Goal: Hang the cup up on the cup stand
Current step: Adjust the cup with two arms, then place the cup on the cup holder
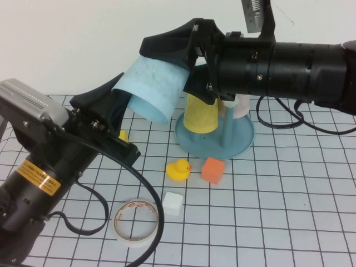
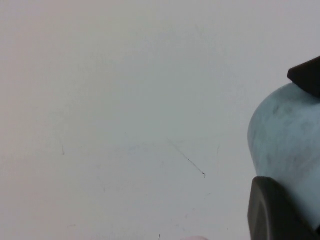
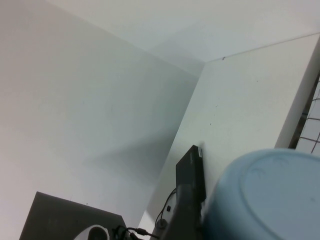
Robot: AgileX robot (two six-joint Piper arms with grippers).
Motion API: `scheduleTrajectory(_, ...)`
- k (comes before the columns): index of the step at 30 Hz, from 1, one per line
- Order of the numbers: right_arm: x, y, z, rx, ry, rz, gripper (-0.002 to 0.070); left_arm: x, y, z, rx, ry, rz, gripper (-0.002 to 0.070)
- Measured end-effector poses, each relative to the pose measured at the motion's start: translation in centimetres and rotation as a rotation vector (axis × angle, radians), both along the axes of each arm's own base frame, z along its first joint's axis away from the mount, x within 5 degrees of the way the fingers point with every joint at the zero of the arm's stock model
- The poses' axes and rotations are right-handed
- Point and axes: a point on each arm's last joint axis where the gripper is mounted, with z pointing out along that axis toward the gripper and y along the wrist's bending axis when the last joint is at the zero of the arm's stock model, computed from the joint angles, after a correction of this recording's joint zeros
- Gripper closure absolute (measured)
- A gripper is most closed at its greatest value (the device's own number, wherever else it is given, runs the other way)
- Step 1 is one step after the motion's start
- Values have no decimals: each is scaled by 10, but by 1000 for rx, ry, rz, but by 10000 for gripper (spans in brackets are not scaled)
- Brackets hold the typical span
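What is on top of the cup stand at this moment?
A yellow cup sits inverted on the cup stand, with a pale pink cup behind. The right arm covers their tops and the pegs' upper ends.

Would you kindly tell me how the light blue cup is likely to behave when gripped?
The cup, pinched at its rim by the left gripper, looks thin plastic: probably light, slightly flexible. Its smooth taper may slip from the right gripper at its base.

Only lettering in sight: a yellow warning label (image 1: 38, 177) on the left arm (image 1: 39, 183), dark print too small to read. Red markings run round the inside of the tape roll (image 1: 137, 222), illegible as well. Nothing else carries text.
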Motion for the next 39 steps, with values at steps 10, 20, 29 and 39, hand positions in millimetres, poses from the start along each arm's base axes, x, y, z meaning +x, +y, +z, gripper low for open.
scheduleTrajectory(10,3,0,-4,-25,-20,-8,98,6,-2,-10,0,15,-3,669)
scheduleTrajectory(20,4,0,-5,-44,-53,-22,98,4,-7,-13,80,1,-30,365)
scheduleTrajectory(29,8,-9,-1,-103,-191,-40,98,2,-10,-15,120,-10,-71,245)
scheduleTrajectory(39,26,-53,14,-189,-390,-149,99,-8,-7,-10,202,-4,-50,260)
